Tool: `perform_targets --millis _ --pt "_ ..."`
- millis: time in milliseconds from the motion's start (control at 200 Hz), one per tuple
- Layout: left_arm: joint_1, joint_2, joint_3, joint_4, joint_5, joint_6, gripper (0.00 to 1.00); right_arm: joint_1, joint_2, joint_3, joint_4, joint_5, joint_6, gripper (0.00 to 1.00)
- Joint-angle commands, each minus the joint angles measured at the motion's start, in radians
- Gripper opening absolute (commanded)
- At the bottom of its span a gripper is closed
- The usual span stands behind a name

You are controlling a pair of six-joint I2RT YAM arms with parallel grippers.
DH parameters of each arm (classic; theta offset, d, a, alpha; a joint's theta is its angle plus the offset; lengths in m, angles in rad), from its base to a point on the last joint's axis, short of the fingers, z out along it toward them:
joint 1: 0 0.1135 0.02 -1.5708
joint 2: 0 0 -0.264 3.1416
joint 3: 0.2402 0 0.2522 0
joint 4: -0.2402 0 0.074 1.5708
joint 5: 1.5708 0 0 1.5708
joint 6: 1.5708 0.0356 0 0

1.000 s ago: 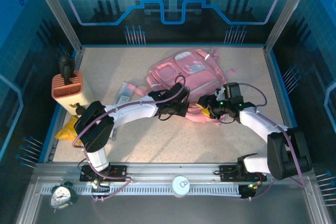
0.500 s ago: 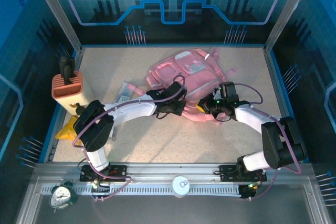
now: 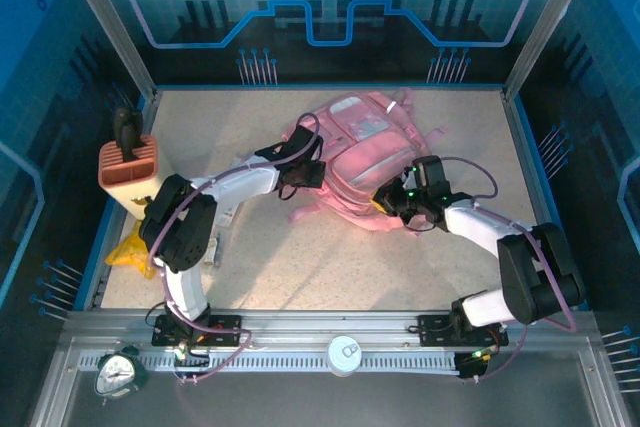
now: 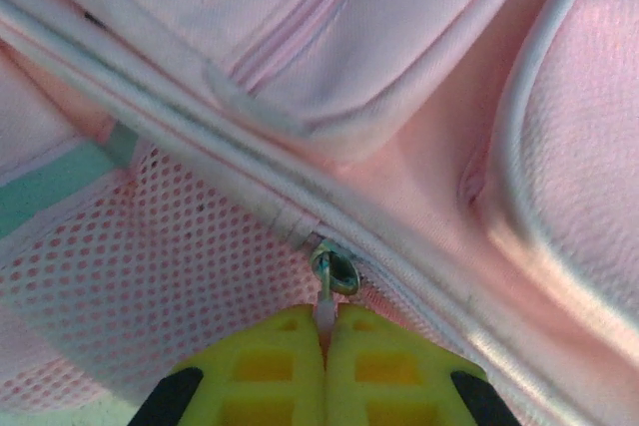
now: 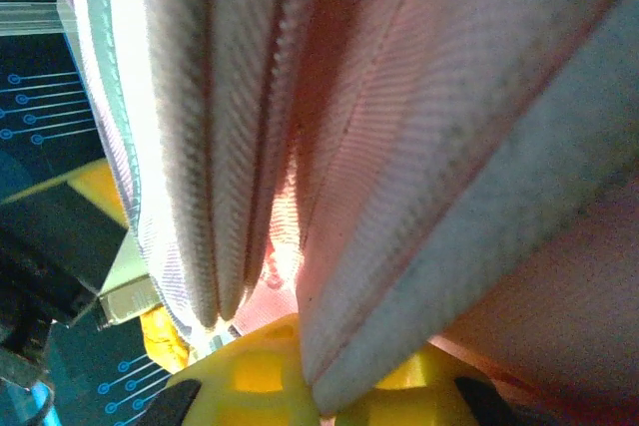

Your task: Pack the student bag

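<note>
Leftward since a second ago, the left gripper has swung from the near edge of the student bag to its left side. That one large soft pink fabric backpack is lying mid-bench. The gripper's two yellow fingers are pinching tight on one metal zip pull. The right gripper is clamping a fold of the bag's near edge. One orange ribbed box is standing far left.
</note>
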Motion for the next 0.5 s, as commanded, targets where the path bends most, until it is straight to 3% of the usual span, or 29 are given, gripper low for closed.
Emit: perform_targets --millis 0,55,170,360,495 --pt "0.018 0.040 0.088 -0.002 0.000 0.002 0.00 0.065 0.039 0.039 0.110 0.017 0.043 0.00" --pt "0.027 0.063 0.127 -0.025 -0.001 0.006 0.00 0.081 0.050 0.053 0.123 0.025 0.046 0.00" --pt "0.033 0.070 0.156 -0.063 -0.016 0.023 0.00 0.091 0.031 0.072 0.080 0.055 -0.002 0.18" --pt "0.033 -0.067 0.011 -0.085 -0.013 -0.007 0.33 0.085 -0.106 0.061 -0.060 0.167 -0.163 0.46" --pt "0.038 -0.191 -0.098 -0.137 -0.062 -0.060 0.46 0.088 -0.204 0.052 -0.140 0.226 -0.292 0.63"
